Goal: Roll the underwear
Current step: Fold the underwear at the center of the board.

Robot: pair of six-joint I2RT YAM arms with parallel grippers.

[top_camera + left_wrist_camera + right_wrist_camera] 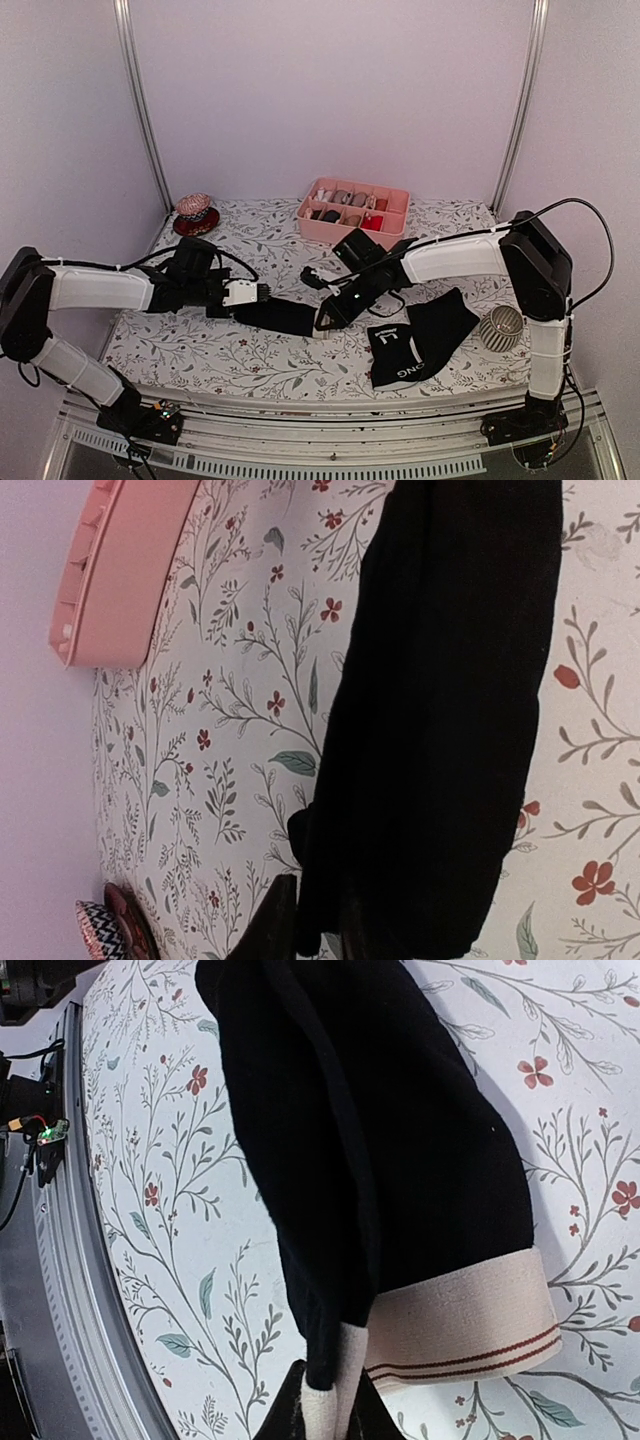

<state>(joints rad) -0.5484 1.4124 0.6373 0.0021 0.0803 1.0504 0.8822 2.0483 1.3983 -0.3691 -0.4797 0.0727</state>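
Observation:
The black brief with the wide beige waistband (285,315) lies folded into a long strip on the floral table, stretched between both grippers. My left gripper (262,294) is part open at its black end; in the left wrist view the strip (450,700) runs up from the gripper (315,935). My right gripper (322,322) is part open around the waistband end; in the right wrist view the fingers are around a fold of beige band (470,1320) with black fabric (380,1140) above. The second black brief (400,358), with white letters, lies flat at the front right, untouched.
A pink divided tray (345,232) holding small fabric bundles stands at the back centre and also shows in the left wrist view (120,570). A patterned ball on a dark red dish (193,207) sits back left. A ribbed silver cup (500,326) lies right. The table's front rail (60,1260) is near.

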